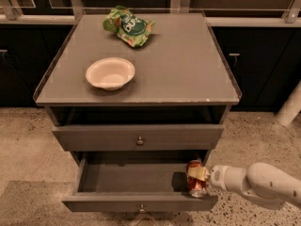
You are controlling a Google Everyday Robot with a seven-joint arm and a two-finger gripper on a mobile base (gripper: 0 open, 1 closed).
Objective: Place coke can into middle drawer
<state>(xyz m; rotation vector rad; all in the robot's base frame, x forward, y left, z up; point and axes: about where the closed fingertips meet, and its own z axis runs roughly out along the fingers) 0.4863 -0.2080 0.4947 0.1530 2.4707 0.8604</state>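
camera view | my gripper was low at the right end of the pulled-out middle drawer | jaws clamped on the coke can, upright inside that drawer | white bowl and green chip bag sat on the table

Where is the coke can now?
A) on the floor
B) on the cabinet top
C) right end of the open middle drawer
C: the coke can stands in the right end of the pulled-out middle drawer, the gripper closed on its upper part.
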